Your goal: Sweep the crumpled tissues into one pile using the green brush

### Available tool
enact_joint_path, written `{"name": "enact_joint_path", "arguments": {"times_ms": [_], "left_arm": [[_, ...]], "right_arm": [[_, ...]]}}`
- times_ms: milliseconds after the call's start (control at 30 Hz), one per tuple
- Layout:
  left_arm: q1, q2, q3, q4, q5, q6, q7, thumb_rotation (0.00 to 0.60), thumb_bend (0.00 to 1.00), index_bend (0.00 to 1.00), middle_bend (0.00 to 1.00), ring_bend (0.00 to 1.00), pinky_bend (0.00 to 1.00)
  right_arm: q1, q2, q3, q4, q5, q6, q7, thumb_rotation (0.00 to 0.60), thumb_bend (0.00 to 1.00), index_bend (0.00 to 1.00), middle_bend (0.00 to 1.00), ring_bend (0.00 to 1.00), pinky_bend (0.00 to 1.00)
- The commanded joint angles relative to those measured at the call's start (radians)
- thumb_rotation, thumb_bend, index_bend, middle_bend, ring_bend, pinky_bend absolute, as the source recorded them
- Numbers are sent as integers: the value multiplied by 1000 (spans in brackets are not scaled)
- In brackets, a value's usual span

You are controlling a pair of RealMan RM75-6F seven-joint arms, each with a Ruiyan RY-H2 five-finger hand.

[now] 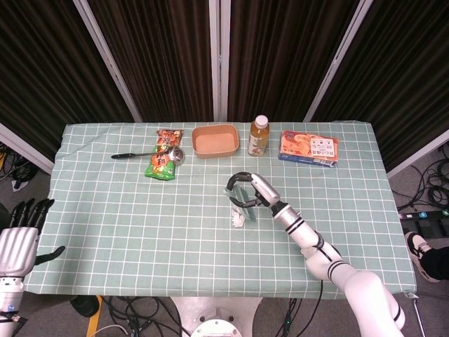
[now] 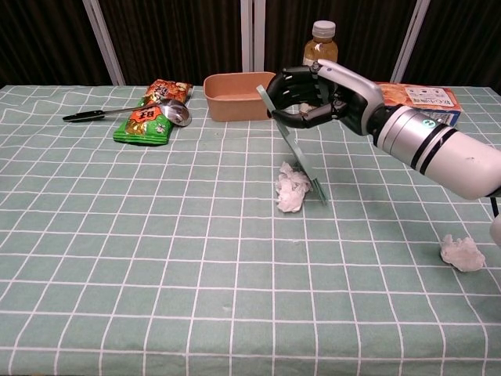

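Note:
My right hand (image 1: 247, 193) (image 2: 325, 98) grips the green brush (image 2: 293, 149) by its upper part, above the middle of the table. The brush slants down to the right, its lower end touching the cloth. Two crumpled tissues (image 2: 291, 189) (image 1: 238, 216) lie bunched together against the brush's left side. A third tissue (image 2: 462, 253) sits alone near the front right, apart from the others. My left hand (image 1: 17, 242) hangs beyond the table's left front corner, fingers spread, holding nothing.
Along the back edge stand a brown paper bowl (image 1: 215, 140), a tea bottle (image 1: 258, 135) and an orange box (image 1: 309, 147). A green snack packet (image 1: 164, 161) lies back left with a ladle (image 1: 144, 154) resting on it. Green checked cloth (image 1: 140, 225) covers the table.

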Motion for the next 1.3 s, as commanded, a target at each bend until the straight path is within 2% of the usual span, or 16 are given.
{"name": "enact_joint_path", "arguments": {"times_ms": [33, 167, 467, 633, 767, 867, 1033, 1200, 1300], "left_arm": [[2, -1, 2, 6, 1, 1, -8, 600, 7, 74, 88, 0, 18], [6, 3, 6, 12, 12, 7, -23, 600, 7, 74, 88, 0, 18], [-5, -9, 4, 30, 23, -1, -35, 600, 7, 74, 88, 0, 18], [-19, -15, -1, 35, 26, -14, -32, 600, 7, 74, 88, 0, 18], [-25, -20, 0, 38, 29, -21, -29, 600, 7, 74, 88, 0, 18], [-29, -24, 1, 41, 29, -28, -32, 600, 6, 74, 88, 0, 18], [-32, -25, 1, 47, 31, -28, -39, 600, 7, 74, 88, 0, 18], [-31, -26, 3, 55, 38, -23, -52, 600, 7, 74, 88, 0, 18], [-28, -29, 6, 59, 44, -16, -59, 600, 7, 74, 88, 0, 18]], "right_arm": [[-20, 45, 8, -52, 13, 35, -9, 600, 362, 677, 632, 328, 230], [-79, 160, 26, -198, 53, 64, -72, 600, 363, 678, 633, 328, 225], [-352, 578, 6, -825, 225, 150, -477, 600, 371, 682, 634, 331, 156], [-475, 674, -19, -999, 288, 227, -624, 600, 389, 683, 633, 331, 143], [-557, 687, -50, -1077, 298, 287, -728, 600, 402, 683, 633, 331, 118], [-597, 671, -68, -1098, 288, 306, -742, 600, 402, 684, 633, 331, 118], [-651, 587, -87, -1081, 276, 325, -799, 600, 410, 683, 633, 331, 104], [-663, 471, -56, -1019, 253, 355, -900, 600, 419, 683, 633, 331, 85], [-647, 407, -31, -985, 249, 334, -943, 600, 419, 683, 633, 331, 83]]}}
